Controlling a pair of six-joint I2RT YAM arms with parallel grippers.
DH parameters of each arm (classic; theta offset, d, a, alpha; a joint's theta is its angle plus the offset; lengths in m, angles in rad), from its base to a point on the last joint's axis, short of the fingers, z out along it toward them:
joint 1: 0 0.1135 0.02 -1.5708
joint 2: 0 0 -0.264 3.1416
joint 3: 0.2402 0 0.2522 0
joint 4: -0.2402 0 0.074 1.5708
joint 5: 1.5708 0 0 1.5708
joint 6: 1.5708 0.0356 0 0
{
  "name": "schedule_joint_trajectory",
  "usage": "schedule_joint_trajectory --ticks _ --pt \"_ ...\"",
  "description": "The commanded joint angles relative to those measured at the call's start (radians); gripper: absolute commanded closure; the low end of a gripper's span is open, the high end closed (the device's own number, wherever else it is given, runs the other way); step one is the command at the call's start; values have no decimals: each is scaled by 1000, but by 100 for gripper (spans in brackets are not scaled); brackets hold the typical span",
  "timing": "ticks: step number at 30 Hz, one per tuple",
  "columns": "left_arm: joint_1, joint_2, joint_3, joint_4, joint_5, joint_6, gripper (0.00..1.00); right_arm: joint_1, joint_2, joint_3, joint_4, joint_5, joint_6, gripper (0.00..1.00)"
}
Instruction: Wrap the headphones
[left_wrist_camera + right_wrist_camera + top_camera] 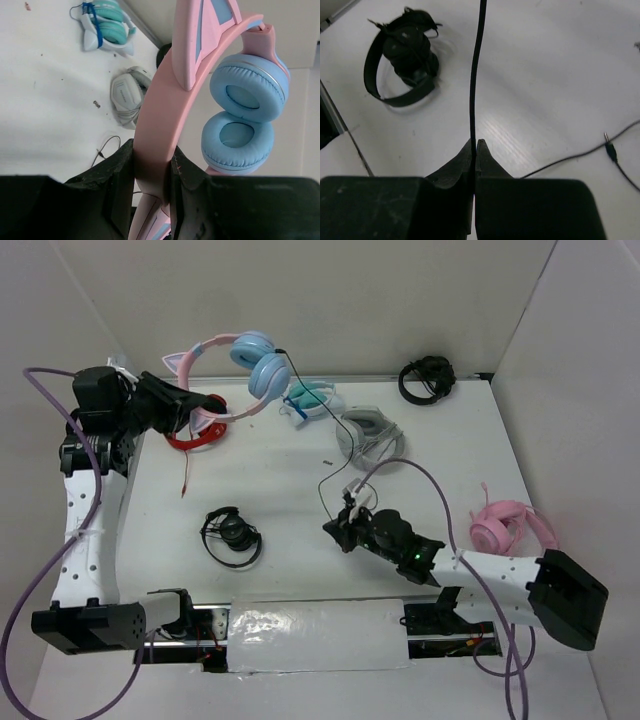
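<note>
The headphones [255, 365] have a pink cat-ear headband and light blue ear cups, and are held up at the back left. My left gripper [197, 406] is shut on the pink headband [159, 107]. The two blue ear cups [245, 92] hang side by side beyond my left gripper [152, 165]. Their thin black cable [477, 65] runs down to the table's middle. My right gripper [338, 528] is shut on that cable well above the table, the jaws [475, 146] pinched on it. The cable's plug end [608, 146] lies loose on the table.
Red headphones [193, 440] lie under the left gripper. Teal-and-white headphones [310, 398] and grey headphones [368, 436] lie mid-back. Black headphones [427, 378] are at the back right, another black pair [232, 534] at the front left, and all-pink headphones [508, 525] on the right.
</note>
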Motion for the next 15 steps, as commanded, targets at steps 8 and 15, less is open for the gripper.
schedule_joint_trajectory --ticks 8,15 --pt "6 0 -74 161 -30 -40 100 109 -386 7 -352 93 69 100" --pt "3 -9 -180 272 60 18 100 161 -292 103 -438 37 39 100"
